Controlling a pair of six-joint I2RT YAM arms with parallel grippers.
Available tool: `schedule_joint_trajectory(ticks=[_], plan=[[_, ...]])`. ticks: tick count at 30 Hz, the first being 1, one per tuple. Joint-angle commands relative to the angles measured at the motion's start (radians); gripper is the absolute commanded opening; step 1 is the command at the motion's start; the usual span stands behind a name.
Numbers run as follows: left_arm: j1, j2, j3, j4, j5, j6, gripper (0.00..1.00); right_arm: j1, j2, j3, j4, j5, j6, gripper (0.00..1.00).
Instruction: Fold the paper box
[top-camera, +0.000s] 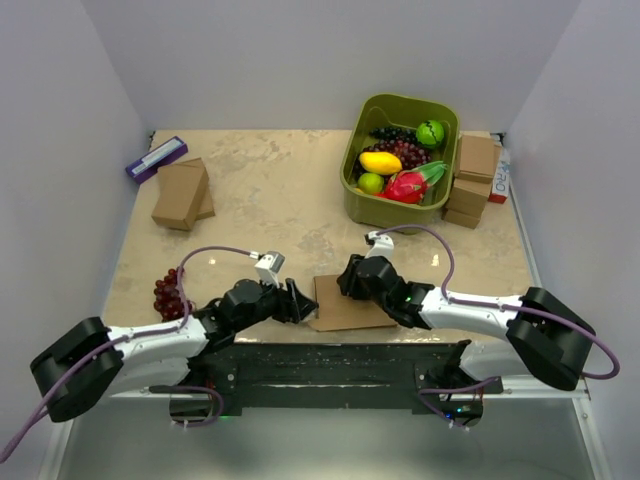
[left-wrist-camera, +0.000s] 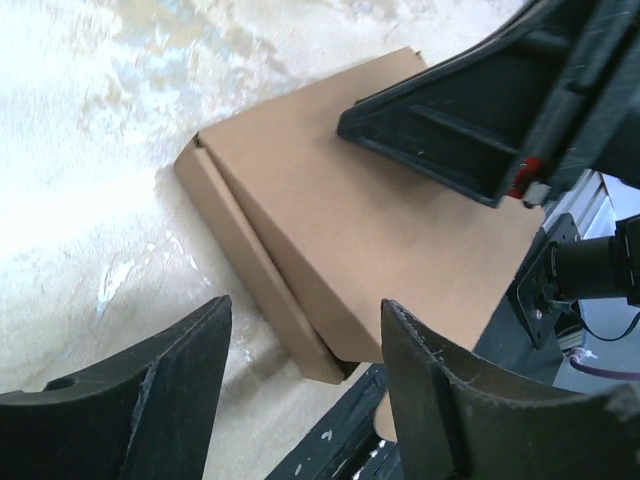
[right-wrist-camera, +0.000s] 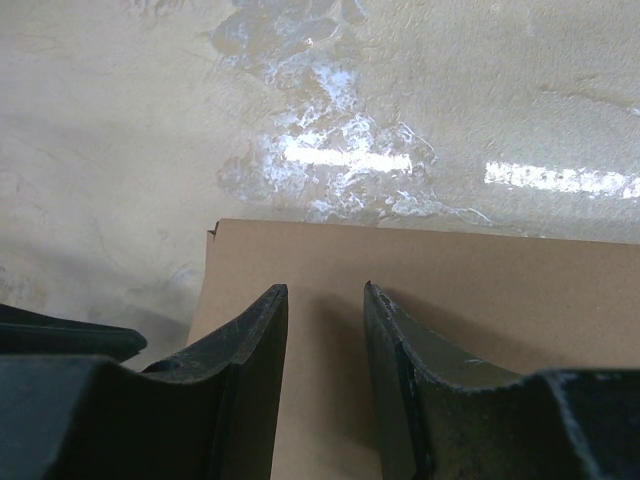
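At the near edge of the table (top-camera: 270, 200), midway along it, the paper box (top-camera: 352, 305) lies flat. My left claw (left-wrist-camera: 305, 305) sits just beside its left edge, fingers spread wide, gripping nothing. My right claw (right-wrist-camera: 325, 290) hangs over the box's top, fingers parted by a narrow gap with nothing between them. Whether the tips touch the cardboard I cannot tell. A green bin (top-camera: 395, 212) of fruit stands toward the far right corner.

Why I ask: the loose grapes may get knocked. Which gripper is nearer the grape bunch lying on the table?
Left. The left gripper is at the left edge of the cardboard box, right of the grapes; the right gripper is farther right, over the box.
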Motion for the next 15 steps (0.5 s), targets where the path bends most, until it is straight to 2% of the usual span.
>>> schedule_joint_trajectory(ticks=[1, 9, 15], plan=[[0.019, 0.086, -0.029, 0.250, 0.072, -0.079, 0.65, 0.006, 0.011, -0.029, -0.049, 0.021, 0.013, 0.41], [0.023, 0.277, -0.014, 0.376, 0.163, -0.106, 0.59, 0.008, 0.043, -0.034, -0.026, 0.017, 0.017, 0.41], [0.026, 0.351, 0.009, 0.337, 0.161, -0.089, 0.41, 0.014, 0.057, -0.032, -0.013, 0.014, 0.019, 0.40]])
